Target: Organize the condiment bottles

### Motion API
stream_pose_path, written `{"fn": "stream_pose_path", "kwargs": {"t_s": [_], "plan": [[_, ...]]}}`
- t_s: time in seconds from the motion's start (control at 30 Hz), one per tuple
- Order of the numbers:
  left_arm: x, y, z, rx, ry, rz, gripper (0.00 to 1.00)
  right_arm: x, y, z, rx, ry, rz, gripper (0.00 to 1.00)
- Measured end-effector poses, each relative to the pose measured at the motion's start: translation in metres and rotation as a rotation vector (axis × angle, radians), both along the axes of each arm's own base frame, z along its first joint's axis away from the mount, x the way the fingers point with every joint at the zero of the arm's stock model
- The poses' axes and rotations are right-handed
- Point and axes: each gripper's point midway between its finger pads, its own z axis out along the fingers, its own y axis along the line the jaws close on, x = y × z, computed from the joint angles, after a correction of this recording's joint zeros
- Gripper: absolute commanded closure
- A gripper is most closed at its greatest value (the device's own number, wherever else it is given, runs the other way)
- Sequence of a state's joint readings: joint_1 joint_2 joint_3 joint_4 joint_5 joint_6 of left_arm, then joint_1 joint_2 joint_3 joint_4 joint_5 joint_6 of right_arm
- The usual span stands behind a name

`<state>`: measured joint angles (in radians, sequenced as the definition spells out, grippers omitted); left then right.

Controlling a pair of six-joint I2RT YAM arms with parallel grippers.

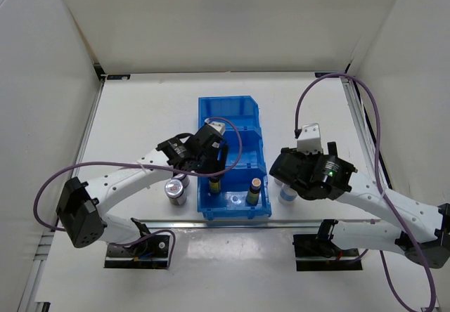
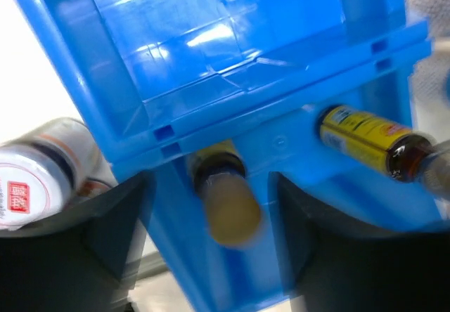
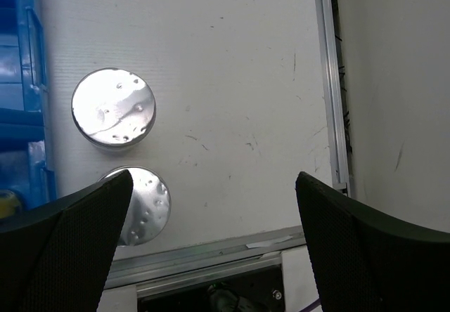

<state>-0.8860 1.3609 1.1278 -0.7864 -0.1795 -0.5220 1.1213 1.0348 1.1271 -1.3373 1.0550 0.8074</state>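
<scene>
From above, a blue bin (image 1: 232,115) sits in the middle of a white table (image 1: 140,108). Two brown bottles stand in its near part. The first bottle (image 1: 214,184) is right under the left claw (image 1: 211,164). The second bottle (image 1: 254,191) is by the right corner. A left jar (image 1: 176,191) with a silver lid stands just outside the bin. The right claw (image 1: 292,173) hangs over the table on the other side.

The left wrist camera shows the left claw's fingers (image 2: 105,235) apart. The first bottle's tan cap sits between them, not squeezed. The second bottle has a yellow label, and the left jar has a red one. Both are too blurry to read.

The right wrist camera shows the right claw spread wide and holding nothing. Two shiny jar lids (image 3: 112,108) sit beside the bin.
</scene>
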Motion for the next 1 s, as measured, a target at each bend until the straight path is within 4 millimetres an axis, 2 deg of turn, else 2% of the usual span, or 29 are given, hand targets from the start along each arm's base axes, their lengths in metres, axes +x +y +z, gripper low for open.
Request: {"fn": "stream_pose_path", "kwargs": {"t_s": [0.13, 0.37, 0.63, 0.87, 0.93, 1.0], "plan": [[-0.004, -0.006, -0.005, 0.001, 0.013, 0.004, 0.00, -0.002, -0.003, 0.003, 0.024, -0.009, 0.004, 0.00], [-0.007, -0.009, -0.001, -0.008, 0.006, -0.005, 0.00, -0.004, -0.007, 0.007, 0.036, -0.014, 0.016, 0.00], [-0.005, -0.011, 0.029, -0.031, -0.091, -0.100, 0.00, -0.004, -0.007, 0.007, 0.041, -0.013, 0.019, 0.00], [-0.004, 0.011, 0.074, -0.036, -0.273, -0.175, 0.00, -0.005, -0.007, 0.007, 0.042, -0.011, 0.020, 0.00], [-0.004, 0.022, 0.080, -0.029, -0.315, -0.163, 0.00, -0.005, -0.007, 0.007, 0.042, -0.011, 0.020, 0.00], [-0.006, 0.032, 0.077, -0.018, -0.333, -0.148, 0.00, -0.005, -0.007, 0.007, 0.042, -0.011, 0.020, 0.00]]}}
